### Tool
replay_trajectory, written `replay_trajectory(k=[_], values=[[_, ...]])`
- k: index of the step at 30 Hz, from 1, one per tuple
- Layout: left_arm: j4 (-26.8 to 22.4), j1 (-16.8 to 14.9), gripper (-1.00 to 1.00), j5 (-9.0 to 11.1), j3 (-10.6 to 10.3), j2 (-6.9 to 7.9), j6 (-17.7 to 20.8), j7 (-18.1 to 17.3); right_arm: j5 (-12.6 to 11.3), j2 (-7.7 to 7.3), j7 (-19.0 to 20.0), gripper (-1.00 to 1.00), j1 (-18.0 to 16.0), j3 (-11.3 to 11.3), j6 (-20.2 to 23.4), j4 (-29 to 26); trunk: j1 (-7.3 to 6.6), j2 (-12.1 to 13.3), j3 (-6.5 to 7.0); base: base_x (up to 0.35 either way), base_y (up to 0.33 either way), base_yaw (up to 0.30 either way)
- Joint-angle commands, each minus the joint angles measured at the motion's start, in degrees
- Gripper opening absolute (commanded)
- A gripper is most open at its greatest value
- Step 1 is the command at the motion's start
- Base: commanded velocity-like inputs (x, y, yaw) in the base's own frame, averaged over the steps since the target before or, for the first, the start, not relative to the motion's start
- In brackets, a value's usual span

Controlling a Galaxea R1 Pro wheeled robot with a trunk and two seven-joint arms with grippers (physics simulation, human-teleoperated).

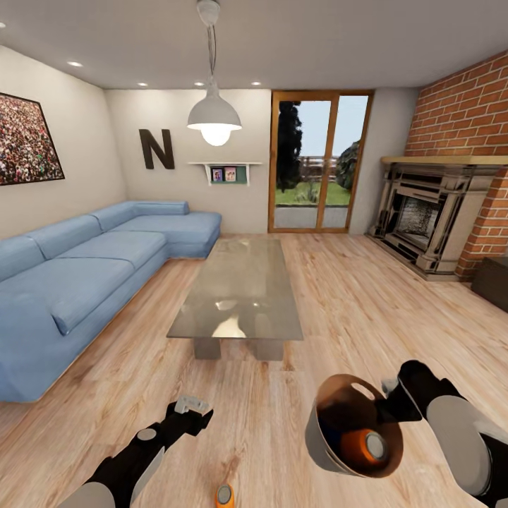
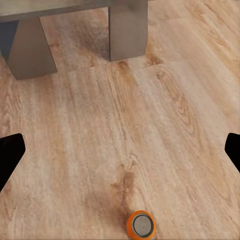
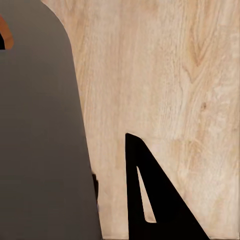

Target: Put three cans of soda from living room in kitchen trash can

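1. Living room, far left: a blue corner sofa runs along the wall, with a framed crowd picture and a dark letter N above it.
2. Left claw: positioned low over the plank floor, pointing forward. In the left wrist view its two fingertips sit at opposite edges of the picture, so the jaws stand wide apart with nothing between them.
3. Orange soda can on the floor: stands upright, grey top showing, just ahead of the robot and between the two arms. The left wrist view shows it apart from both fingertips, untouched.
4. Centre: a glass-topped low surface stands beyond the can; a white pendant lamp hangs above it. Its legs appear in the left wrist view.
5. Trash can: held off the floor, tilted so its brown interior faces the camera. A second orange soda can lies inside it.
6. Right claw: at the trash can's rim. The right wrist view shows the grey outer wall beside one dark finger; the claw appears clamped on the rim.
7. Far right: a fireplace set in a brick wall.
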Motion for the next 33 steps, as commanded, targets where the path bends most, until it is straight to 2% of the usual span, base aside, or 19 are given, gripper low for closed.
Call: replay_trajectory(k=[1, 4, 16, 33], values=[[-0.02, 0.00, 1.00, 0.00, -0.01, 0.00, -0.01, 0.03, -0.32, -0.02, 0.10, -1.00, -0.02, -0.44, 0.45, 0.09, 0.00, 0.00, 0.01, 0.000, 0.000, 0.000], [-0.08, 0.01, 1.00, 0.00, -0.04, 0.00, -0.01, 0.13, 0.68, -0.03, 0.43, -1.00, 0.75, -0.55, 1.64, 1.33, 0.00, 0.00, 0.01, 0.000, 0.000, 0.000], [-0.16, 0.02, 1.00, 0.01, -0.07, 0.01, -0.09, 0.16, 1.31, 0.00, 0.36, -1.00, 3.16, -0.62, 1.55, 2.01, 0.00, 0.00, 0.01, 0.000, 0.000, 0.000], [-0.11, 0.00, 1.00, 0.09, -0.19, 0.00, -0.19, 0.16, 0.63, 0.03, 0.34, -1.00, 3.99, -0.70, -0.42, 1.90, 0.00, 0.00, 0.01, 0.000, 0.000, 0.000]])
